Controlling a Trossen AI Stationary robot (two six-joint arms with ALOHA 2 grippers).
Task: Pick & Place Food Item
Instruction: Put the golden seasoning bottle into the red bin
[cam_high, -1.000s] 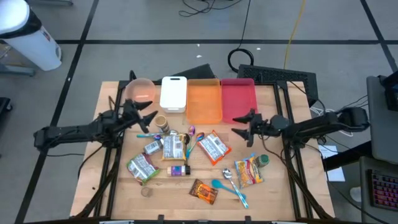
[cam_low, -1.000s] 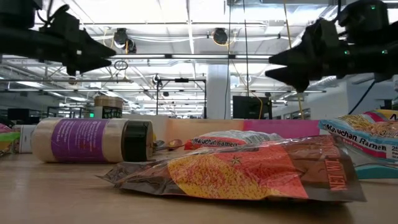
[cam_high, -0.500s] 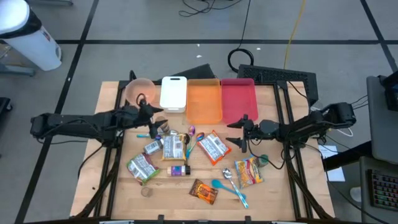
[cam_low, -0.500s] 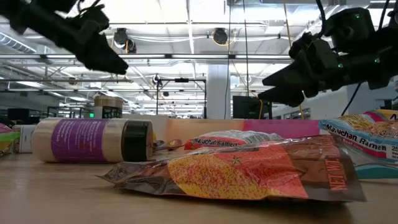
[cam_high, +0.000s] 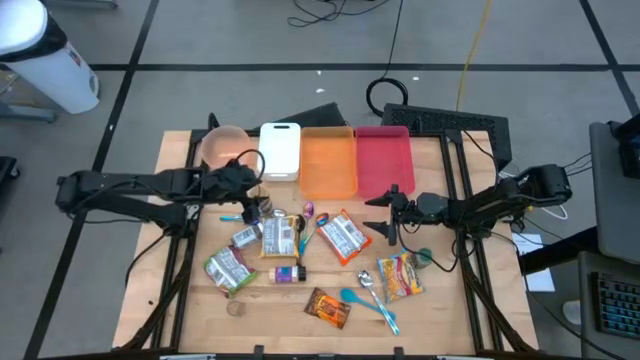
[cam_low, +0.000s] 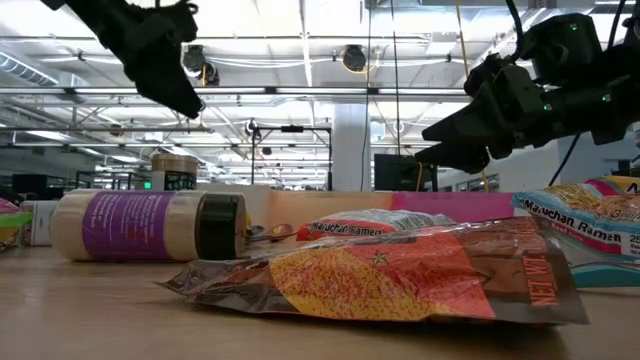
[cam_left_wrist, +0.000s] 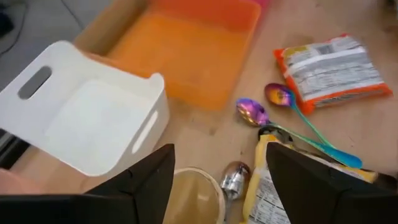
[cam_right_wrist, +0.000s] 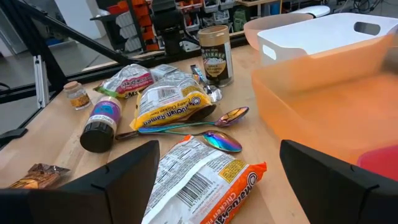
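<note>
Food items lie loose on the wooden table (cam_high: 440, 300): an orange-edged ramen pack (cam_high: 343, 237), another ramen pack (cam_high: 278, 237), a brown snack bag (cam_high: 328, 307) and a purple-labelled bottle (cam_high: 288, 273). A jar (cam_high: 260, 200) stands upright. My left gripper (cam_high: 252, 190) (cam_left_wrist: 217, 186) hangs open above the jar (cam_left_wrist: 194, 196), tipped down, touching nothing. My right gripper (cam_high: 382, 217) (cam_right_wrist: 219, 149) is open and level. It is above the table, right of the orange-edged ramen pack (cam_right_wrist: 202, 180), and holds nothing.
Along the far edge stand a pink bowl (cam_high: 225, 148), a white bin (cam_high: 279, 150), an orange bin (cam_high: 329, 162) and a red bin (cam_high: 383, 160). Shiny spoons (cam_left_wrist: 273, 112) lie among the packs. A blue spoon (cam_high: 368, 303) and another ramen pack (cam_high: 400, 275) lie at the near right.
My left gripper has sunk a little, shifted toward the table's right and tipped from level to slanting down over the jar. My right gripper has sunk a little toward the table's near-left, and its fingers have spread wider. No item has moved.
</note>
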